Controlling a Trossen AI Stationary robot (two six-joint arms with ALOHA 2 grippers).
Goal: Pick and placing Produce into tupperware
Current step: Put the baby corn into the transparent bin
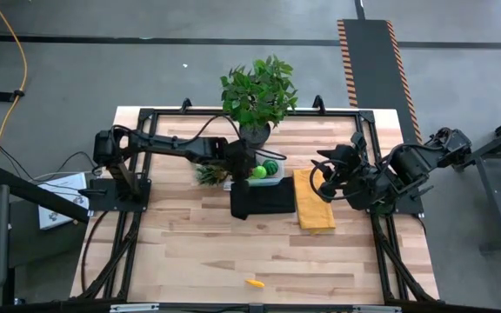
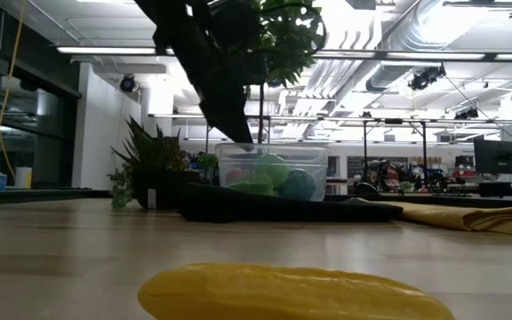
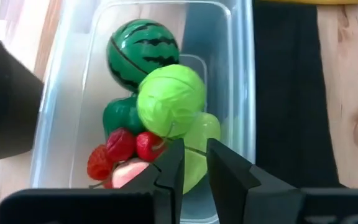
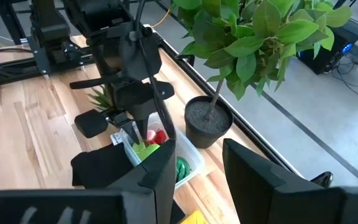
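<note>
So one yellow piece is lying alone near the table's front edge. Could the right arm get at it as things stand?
Probably yes. The yellow piece lies on bare wood with nothing around it, and the right claw hovers empty over the yellow cloth. The left claw is busy at the tupperware, out of the way.

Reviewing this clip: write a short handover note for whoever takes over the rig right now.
Left pincer: over the tupperware, fingers nearly closed with a narrow gap, nothing visibly held.
Right pincer: open, empty, waiting over the yellow cloth.
Done: watermelon, cabbage, red berries and other green pieces lie in the tupperware.
Left: one yellow piece lies on the table near the front edge, not yet picked up.
</note>
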